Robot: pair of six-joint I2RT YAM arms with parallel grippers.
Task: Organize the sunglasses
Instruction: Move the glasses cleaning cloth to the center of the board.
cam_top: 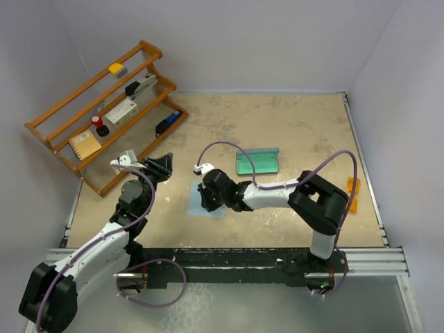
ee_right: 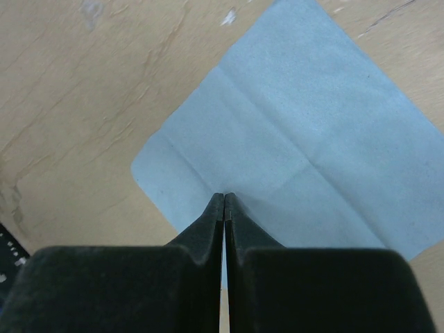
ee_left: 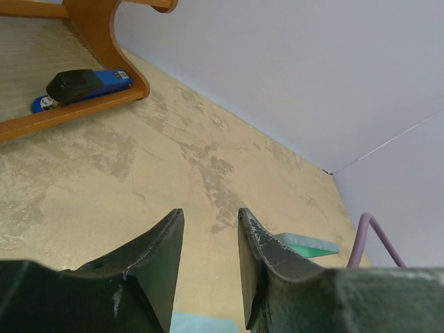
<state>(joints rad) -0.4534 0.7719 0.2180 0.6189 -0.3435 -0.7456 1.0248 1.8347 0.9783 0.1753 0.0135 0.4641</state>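
- Blue cloth (cam_top: 197, 207) lies flat on the tan surface (cam_top: 298, 125), in front of my two arms and just left of centre.
- My right fingers (ee_right: 223, 198) are closed with no gap between them. Their tips sit on the cloth, which puckers slightly where they pinch it.
- My left fingers (ee_left: 209, 222) stand slightly apart and hold nothing. They are raised above the surface beside the near corner of the wooden rack (cam_top: 104, 118).
- Green case (cam_top: 257, 161) rests open on the surface beyond the cloth, apart from it.
- Orange item (cam_top: 352, 194), which I take for the sunglasses, lies at the right edge of the surface, partly hidden by my right arm and too small to confirm.
- Blue stapler (ee_left: 83, 87) sits on the rack's lowest shelf.
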